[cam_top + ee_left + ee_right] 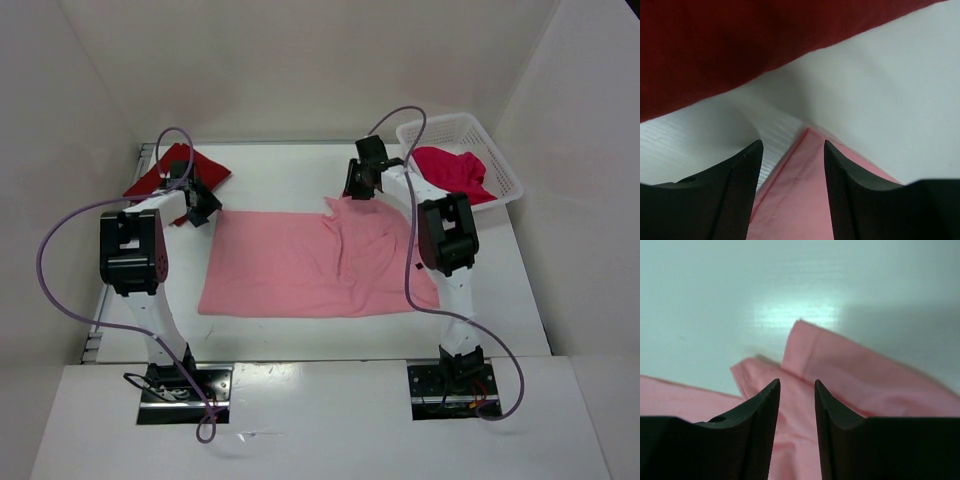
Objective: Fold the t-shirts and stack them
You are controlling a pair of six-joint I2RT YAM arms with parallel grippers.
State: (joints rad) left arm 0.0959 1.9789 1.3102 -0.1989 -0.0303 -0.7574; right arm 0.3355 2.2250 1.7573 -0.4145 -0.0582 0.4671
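White walls [300, 70] box in a white table [285, 180]; you get a plain background and no clutter.

Biggest item: the light pink cloth t-shirt [300, 270], spread flat mid-table between the two arms. It lies as a rough rectangle, smooth on its left half, rumpled on the right with a sleeve poking out at the far edge. My read: it sits central so both arms can reach its far corners for the next fold.

White plastic lattice basket [508, 182], far right corner, holds the magenta-crimson t-shirt [450, 170] in a heap. Looks like the supply bin, that shirt not yet folded.

Dark red t-shirt [157, 180] lies folded at the far left corner, well apart from the basket. Probably the base of your stack.

Left gripper [792, 145] is at the pink shirt's far left corner, just beside the dark red one. Jaws are moderately apart with the corner hem between them, nothing pinched.

Right gripper [797, 382] is over the rumpled sleeve at the far right. Narrower gap, also clamping nothing.

Judgement: pink shirt part folded; tidy the right side before stacking.
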